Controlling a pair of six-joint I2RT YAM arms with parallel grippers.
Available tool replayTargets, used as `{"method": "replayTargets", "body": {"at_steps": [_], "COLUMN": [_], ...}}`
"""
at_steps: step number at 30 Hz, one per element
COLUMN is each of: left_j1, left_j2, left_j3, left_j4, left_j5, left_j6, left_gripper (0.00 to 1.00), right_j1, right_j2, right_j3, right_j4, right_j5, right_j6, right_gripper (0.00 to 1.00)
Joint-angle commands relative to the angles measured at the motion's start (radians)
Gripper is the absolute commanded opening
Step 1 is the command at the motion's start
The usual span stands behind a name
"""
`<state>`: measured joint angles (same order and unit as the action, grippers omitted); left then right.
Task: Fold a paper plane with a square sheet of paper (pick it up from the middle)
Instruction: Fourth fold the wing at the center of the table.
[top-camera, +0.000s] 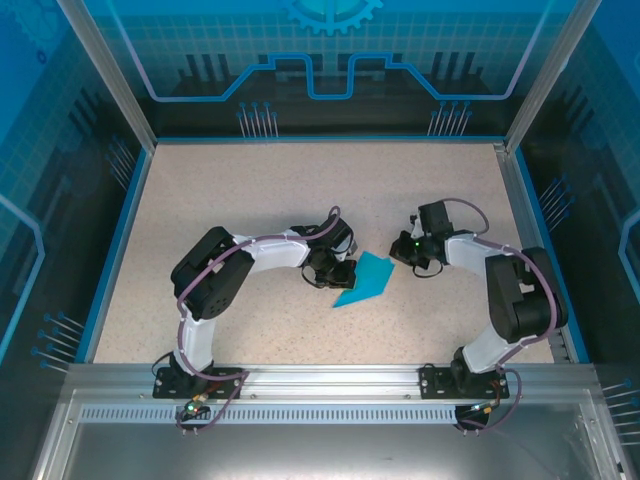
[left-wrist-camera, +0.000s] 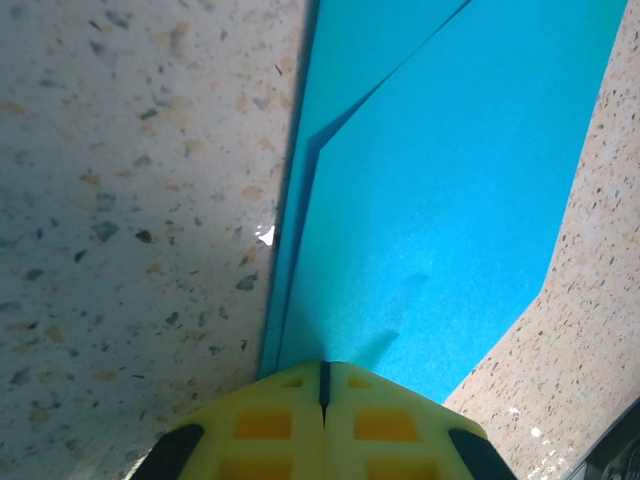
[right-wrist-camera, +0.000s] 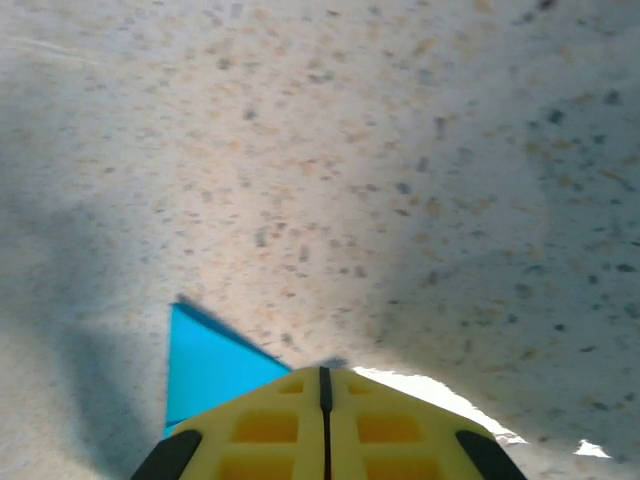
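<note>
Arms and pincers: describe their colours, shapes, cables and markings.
The left arm and right arm have white links, bulky black joint housings and a purple-grey cable looped along each. A green light glows near the right wrist. The left pincer and right pincer have yellow fingers with square recesses and black edges.

The left arm (top-camera: 215, 275) and the right arm (top-camera: 515, 290) have bulky black joint housings joined by pale grey-white links. A thin purple cable (top-camera: 183, 320) loops along each arm, rising from the black base plates (top-camera: 172, 379). A small green light (top-camera: 414, 243) glows on the right wrist. The left gripper (left-wrist-camera: 323, 366) and right gripper (right-wrist-camera: 323, 370) carry bright yellow fingers (left-wrist-camera: 260, 425). These are moulded with rectangular recesses, are black at the outer corners, and meet along a thin dark seam.
</note>
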<state>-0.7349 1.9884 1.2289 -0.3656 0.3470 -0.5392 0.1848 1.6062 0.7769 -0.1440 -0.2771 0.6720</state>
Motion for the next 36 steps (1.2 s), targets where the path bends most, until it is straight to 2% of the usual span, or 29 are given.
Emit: {"method": "replayTargets", "body": {"at_steps": [1, 5, 22, 31, 36], "left_j1": [0.004, 0.004, 0.004, 0.004, 0.004], "left_j2": [0.013, 0.014, 0.015, 0.015, 0.016], "left_j3": [-0.015, -0.013, -0.019, -0.025, -0.022], "left_j4": [-0.142, -0.142, -0.146, -0.144, -0.136], "left_j5": [-0.042, -0.040, -0.041, -0.040, -0.040], "left_j6": [0.024, 0.023, 0.018, 0.019, 0.018], "left_gripper": [0.00, 0.00, 0.00, 0.00, 0.00], "right_j1": [0.021, 0.043, 0.013, 0.007, 0.013], "right_j2": [-0.032, 0.002, 0.081, 0.076, 0.023], "right_j3": [-0.014, -0.028, 0.017, 0.070, 0.053], "right_j4": [0.039, 0.013, -0.068, -0.105, -0.066], "right_j5": [-0.096, -0.124, 0.058, 0.144, 0.118], "right_j6": [-0.019, -0.019, -0.004, 0.043, 0.030], "right_gripper": [0.07, 0.07, 0.06, 0.06, 0.09]}}
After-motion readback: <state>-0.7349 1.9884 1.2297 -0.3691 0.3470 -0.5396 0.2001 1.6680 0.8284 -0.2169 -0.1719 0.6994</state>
